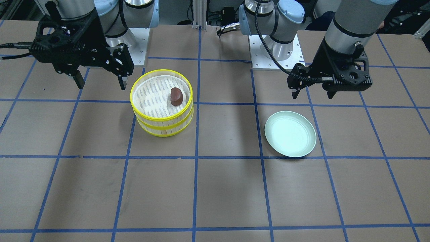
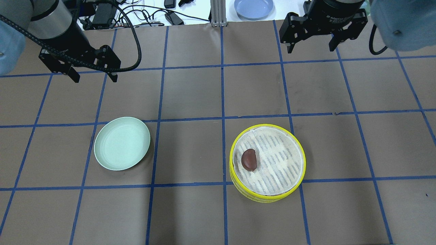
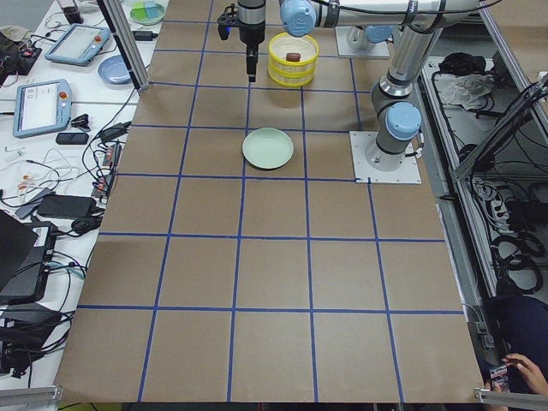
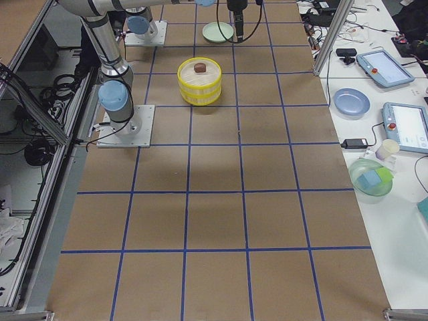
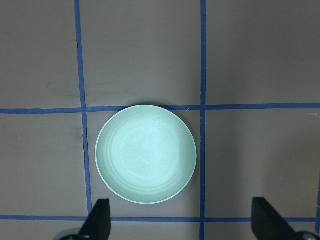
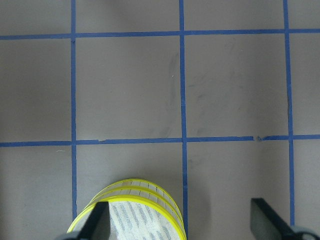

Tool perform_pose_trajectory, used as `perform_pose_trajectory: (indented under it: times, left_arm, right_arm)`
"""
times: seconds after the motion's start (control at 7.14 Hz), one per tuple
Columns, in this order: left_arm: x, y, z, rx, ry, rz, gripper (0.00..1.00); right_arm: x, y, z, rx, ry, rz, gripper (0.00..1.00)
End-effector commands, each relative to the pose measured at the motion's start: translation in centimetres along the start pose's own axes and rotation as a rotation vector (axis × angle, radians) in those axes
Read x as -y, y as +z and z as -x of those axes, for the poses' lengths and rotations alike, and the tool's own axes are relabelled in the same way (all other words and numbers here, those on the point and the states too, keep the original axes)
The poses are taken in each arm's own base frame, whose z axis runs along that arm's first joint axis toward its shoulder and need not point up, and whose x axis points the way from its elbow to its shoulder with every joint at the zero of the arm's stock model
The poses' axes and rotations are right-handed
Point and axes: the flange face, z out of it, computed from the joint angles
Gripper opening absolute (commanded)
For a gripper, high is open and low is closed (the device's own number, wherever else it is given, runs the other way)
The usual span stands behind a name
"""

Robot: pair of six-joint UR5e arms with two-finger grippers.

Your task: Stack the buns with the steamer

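Observation:
The steamer [image 1: 162, 114] [image 2: 272, 190] stands as two yellow-rimmed tiers stacked on the table. The dark reddish-brown bun [image 1: 176, 96] [image 2: 249, 159] lies on the top tier's slatted floor. The cream-white bun is out of view. My right gripper [image 2: 310, 49] [image 1: 102, 85] is open and empty, raised beyond the steamer; its wrist view shows the steamer's rim [image 6: 135, 187] at the bottom. My left gripper [image 2: 95, 79] [image 1: 312, 95] is open and empty, raised beyond the empty mint-green plate [image 2: 122, 143] [image 5: 145, 153].
A blue plate [image 2: 253, 7] and cables lie on the white bench past the table's far edge. The two arm bases [image 1: 275, 50] stand on the robot's side. Blue tape lines grid the brown table [image 2: 190, 149].

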Motion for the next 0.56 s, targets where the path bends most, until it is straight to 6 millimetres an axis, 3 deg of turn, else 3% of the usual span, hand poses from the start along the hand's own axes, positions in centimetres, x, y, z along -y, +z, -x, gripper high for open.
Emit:
perform_pose_trajectory:
  times: [0.0, 0.42]
  left_arm:
    - [0.05, -0.09, 0.05, 0.002, -0.001, -0.004, 1.0]
    - [0.08, 0.06, 0.04, 0.001, -0.001, -0.001, 1.0]
  right_arm:
    - [-0.08, 0.21, 0.0, 0.0, 0.002, 0.005, 1.0]
    - [-0.08, 0.23, 0.08, 0.0, -0.001, 0.002, 1.0]
